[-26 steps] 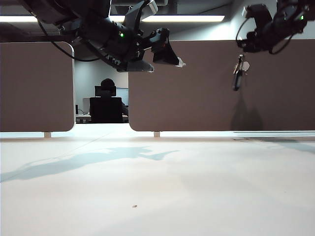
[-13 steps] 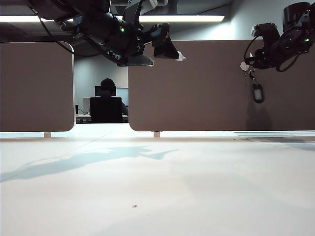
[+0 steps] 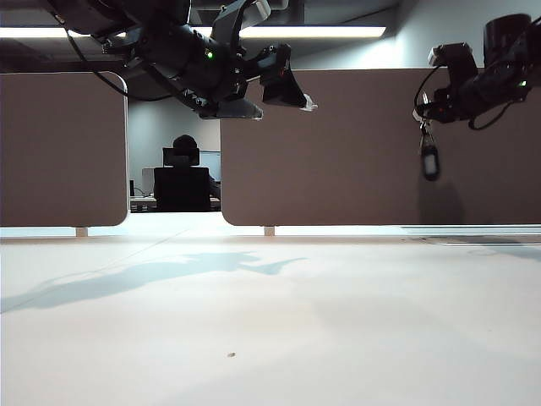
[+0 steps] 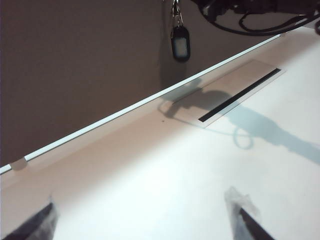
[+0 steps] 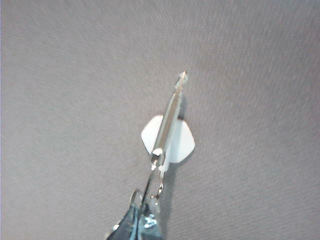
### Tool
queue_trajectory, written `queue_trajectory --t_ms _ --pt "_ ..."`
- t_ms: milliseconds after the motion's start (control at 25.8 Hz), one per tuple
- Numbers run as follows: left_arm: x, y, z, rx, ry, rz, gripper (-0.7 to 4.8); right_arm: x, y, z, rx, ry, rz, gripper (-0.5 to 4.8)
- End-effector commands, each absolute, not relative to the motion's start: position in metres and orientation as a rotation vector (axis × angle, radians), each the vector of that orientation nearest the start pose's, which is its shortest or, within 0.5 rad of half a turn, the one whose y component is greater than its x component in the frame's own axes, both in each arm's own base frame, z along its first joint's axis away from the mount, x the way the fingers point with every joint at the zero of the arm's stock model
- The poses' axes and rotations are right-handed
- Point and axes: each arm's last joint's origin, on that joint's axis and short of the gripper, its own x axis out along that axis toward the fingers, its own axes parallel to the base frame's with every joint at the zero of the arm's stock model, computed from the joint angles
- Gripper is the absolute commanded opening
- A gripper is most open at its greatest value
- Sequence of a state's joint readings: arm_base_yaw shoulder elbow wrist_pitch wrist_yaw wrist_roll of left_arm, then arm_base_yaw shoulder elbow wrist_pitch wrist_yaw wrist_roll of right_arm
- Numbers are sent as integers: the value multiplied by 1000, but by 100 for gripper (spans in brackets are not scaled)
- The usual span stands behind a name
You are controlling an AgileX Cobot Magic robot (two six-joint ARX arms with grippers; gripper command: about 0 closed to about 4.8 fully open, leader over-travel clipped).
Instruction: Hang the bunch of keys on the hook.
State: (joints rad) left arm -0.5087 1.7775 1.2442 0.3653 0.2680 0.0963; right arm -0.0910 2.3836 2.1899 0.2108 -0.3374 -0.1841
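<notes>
While we are cataloguing this moment, we are listing each item by its place relative to the two grippers.

Right gripper (image 3: pixel 425 118): we are seeing it high up against the brown partition (image 3: pixel 338 152), its jaws closed tight and pinching a slim silver key of the bunch of keys (image 3: pixel 429 156).

Bunch of keys: we are seeing the black oval fob dangling straight below the right gripper's tips, close in front of the partition and clear of the table (image 3: pixel 270 321). In the right wrist view the pinched key (image 5: pixel 167 125) is pointing away from the fingertips (image 5: pixel 140 222) and lying across the hook.

Hook (image 5: pixel 186 142): we are noting a small white plate fixed on the partition, just beyond the right gripper's tips and directly behind the held key. Whether key and hook are touching, we cannot tell.

Left gripper (image 3: pixel 283 93): we are seeing it raised high above the table, well apart from the keys, its fingers (image 4: pixel 242 212) spread wide and holding nothing.

Cable slot (image 4: pixel 240 95): we are noting a dark slit in the table, under the hanging fob (image 4: pixel 180 43) and far ahead of the left gripper.
</notes>
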Motion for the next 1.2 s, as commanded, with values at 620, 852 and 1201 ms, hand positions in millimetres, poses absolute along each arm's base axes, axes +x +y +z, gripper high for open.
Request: queue_trajectory --t_ms 620,852,1201 --pt "354 -206 276 114 125 -762 479 576 -44 284 -163 -73 235 -6" --pt "354 -206 275 114 126 -762 479 580 -47 274 -161 -63 192 -6" --pt "354 -206 275 114 125 -762 479 576 -54 289 -162 -151 181 -6"
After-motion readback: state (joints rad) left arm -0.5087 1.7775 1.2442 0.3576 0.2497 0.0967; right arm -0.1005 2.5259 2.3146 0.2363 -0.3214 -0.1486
